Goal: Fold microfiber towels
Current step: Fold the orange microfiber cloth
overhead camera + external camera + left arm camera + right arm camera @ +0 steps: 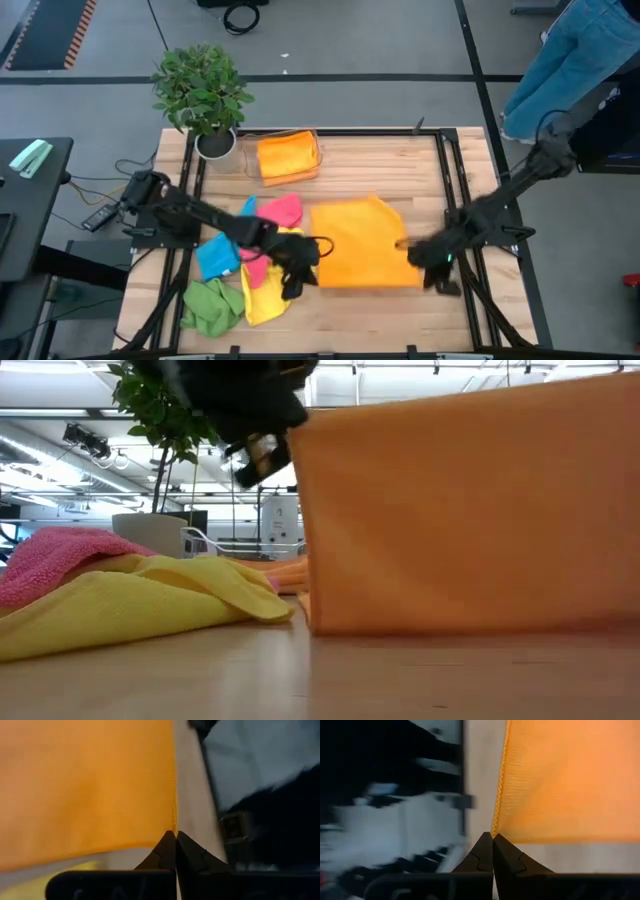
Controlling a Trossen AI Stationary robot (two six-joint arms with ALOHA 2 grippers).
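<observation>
With orange towel [362, 246] lifted mid-bench, I see left gripper [297, 279] and right gripper [418, 257] each clamped on a near corner.

Count on the table: two orange towels, one spread at centre [365, 245] and one folded at the back [285, 155]; one pink towel [278, 212], one blue towel [216, 257], one yellow towel [262, 297], one green towel [210, 307], one potted plant [200, 95], two robot arms
</observation>
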